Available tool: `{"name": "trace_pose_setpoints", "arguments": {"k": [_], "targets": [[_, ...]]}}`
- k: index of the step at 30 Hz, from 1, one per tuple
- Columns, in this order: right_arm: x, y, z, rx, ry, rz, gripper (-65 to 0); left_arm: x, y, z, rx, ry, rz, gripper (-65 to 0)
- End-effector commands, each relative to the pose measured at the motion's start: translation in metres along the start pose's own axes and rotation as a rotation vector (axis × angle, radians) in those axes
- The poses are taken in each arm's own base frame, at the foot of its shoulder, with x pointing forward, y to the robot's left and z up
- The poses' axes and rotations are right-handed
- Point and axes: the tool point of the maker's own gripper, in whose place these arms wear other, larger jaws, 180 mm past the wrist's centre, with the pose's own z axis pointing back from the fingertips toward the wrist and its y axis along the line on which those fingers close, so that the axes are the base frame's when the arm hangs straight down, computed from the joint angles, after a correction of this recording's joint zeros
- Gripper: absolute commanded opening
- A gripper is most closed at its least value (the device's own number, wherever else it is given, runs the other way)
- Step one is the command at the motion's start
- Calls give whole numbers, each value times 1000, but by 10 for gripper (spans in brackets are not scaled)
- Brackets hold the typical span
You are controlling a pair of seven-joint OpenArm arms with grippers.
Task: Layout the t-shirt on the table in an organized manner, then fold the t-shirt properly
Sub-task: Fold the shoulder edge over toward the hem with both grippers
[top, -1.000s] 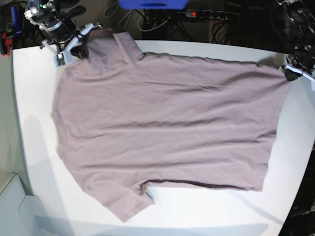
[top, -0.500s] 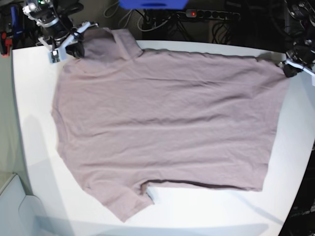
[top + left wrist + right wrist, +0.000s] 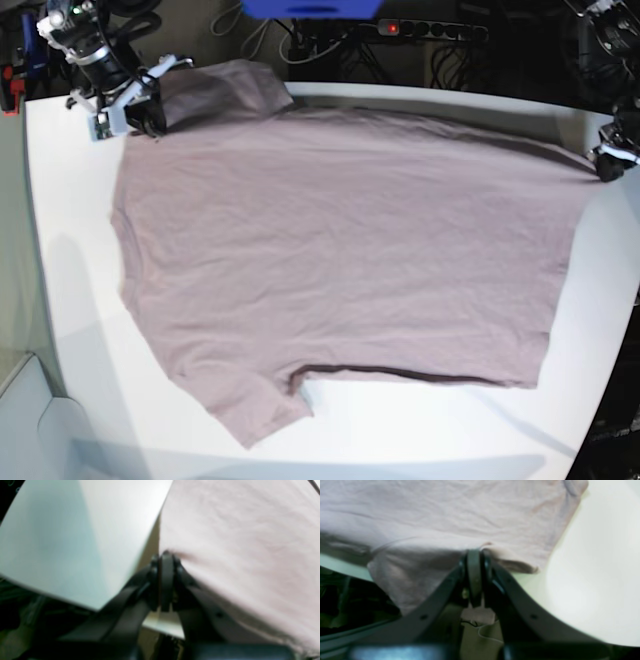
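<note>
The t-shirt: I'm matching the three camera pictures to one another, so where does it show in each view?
Base: the t-shirt lies spread across the middle of the table.
Left wrist: it fills the right side, its corner pinched in the left gripper.
Right wrist: it spans the top, its edge pinched in the right gripper.
Shared landmark: the white table beside the cloth.

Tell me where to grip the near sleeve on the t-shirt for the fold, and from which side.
Take the near sleeve at its cuff tip, coming from the table's near edge. The cuff points out over bare tabletop there, clear of the body. Both far corners are already pinched by the left gripper and right gripper, so one would probably have to let go first.
</note>
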Motion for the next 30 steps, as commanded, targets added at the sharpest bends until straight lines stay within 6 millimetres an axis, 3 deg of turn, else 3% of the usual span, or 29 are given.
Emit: {"name": "trace_pose_setpoints", "arguments": {"k": [1, 13, 17, 26, 30], "targets": [[15, 1, 1, 11, -52, 14, -650, 19, -1, 4, -5, -55, -19, -648], [69, -12, -25, -6, -162, 59, -650, 47, -11, -17, -46, -120, 41, -648], [79, -21, -42, -13, -156, 49, -650, 43, -8, -33, -67, -106, 105, -648], [92, -36, -73, -4, -166, 25, -650, 70, -4, -50, -95, -135, 163, -648], [107, -42, -80, -9, -194, 30, -650, 77, -5, -55, -106, -142, 183, -648]]}}
